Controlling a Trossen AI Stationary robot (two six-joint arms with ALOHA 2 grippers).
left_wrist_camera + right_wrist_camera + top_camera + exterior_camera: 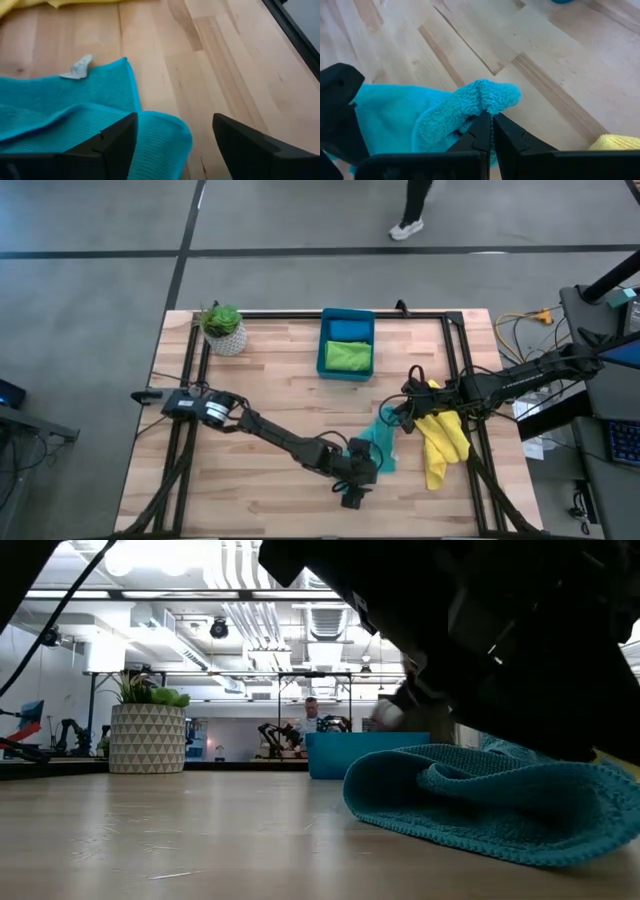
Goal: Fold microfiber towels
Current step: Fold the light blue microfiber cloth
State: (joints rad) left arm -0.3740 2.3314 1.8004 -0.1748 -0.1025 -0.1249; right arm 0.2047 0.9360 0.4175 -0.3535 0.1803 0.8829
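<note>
A teal towel (381,444) lies crumpled on the wooden table, right of centre. It fills the foreground of the low view (480,802). My right gripper (398,416) is shut on its far end (491,125). My left gripper (358,485) is open at the towel's near end. In the left wrist view (175,145) a rounded fold of the teal towel (160,132) sits between the fingers, with one finger over the cloth. A yellow towel (441,442) lies bunched beside the right arm. A blue towel (349,329) and a lime green towel (348,356) rest in the blue bin (322,352). My right gripper pinches a bunched fold at the teal towel's far edge (492,97) between its two fingertips, slanting down from the table's right side. The fluffy fold sticks out past the fingertips, and the rest of the towel trails slack onto the table. My left gripper: I cannot tell whether its finger (112,142) touches the cloth under it.
A potted plant (222,328) stands at the far left of the table. The blue bin also shows in the low view (365,752). A black frame (452,330) borders the work area. Bare wood (250,390) lies left of the towel. A person's foot (405,227) shows beyond the table.
</note>
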